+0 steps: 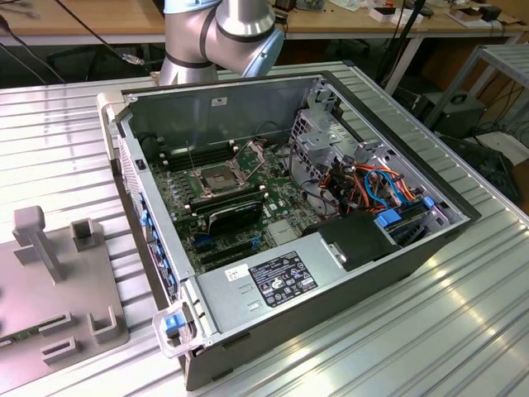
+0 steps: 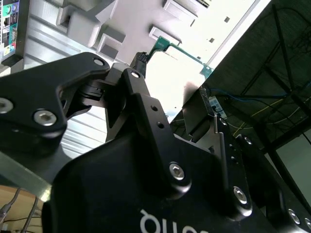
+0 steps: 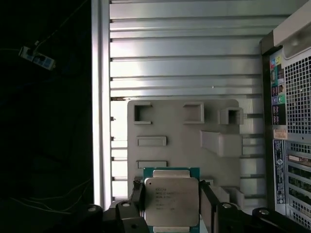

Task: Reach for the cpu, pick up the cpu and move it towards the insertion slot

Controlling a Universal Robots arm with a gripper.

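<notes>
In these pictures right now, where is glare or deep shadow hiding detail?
Second wrist view: the bright surface behind the gripper is washed out white. First wrist view: the area beside the table edge is nearly black, while the cpu is evenly lit. Exterior view: the insertion slot is clear.

The cpu (image 3: 171, 201) runs off the lower edge of the first wrist view, its printed markings too small to read. The gripper (image 3: 171, 213) is cropped there too. In the exterior view, the robot arm (image 1: 223, 33) is cut by the top edge, and the grey fixture plate (image 1: 50, 314) by the left edge.
</notes>
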